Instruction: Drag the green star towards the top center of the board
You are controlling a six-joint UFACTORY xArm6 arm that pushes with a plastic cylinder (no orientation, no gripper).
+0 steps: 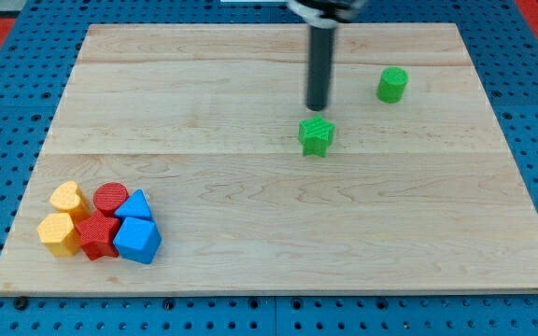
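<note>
The green star lies a little right of the board's middle. My tip is just above it toward the view's top, close to its upper edge; I cannot tell if they touch. The dark rod rises from there to the view's top edge. A green cylinder stands further right and higher up, apart from both.
A tight cluster sits at the board's lower left: two yellow blocks, a red cylinder, a red star and two blue blocks. The wooden board lies on a blue pegboard.
</note>
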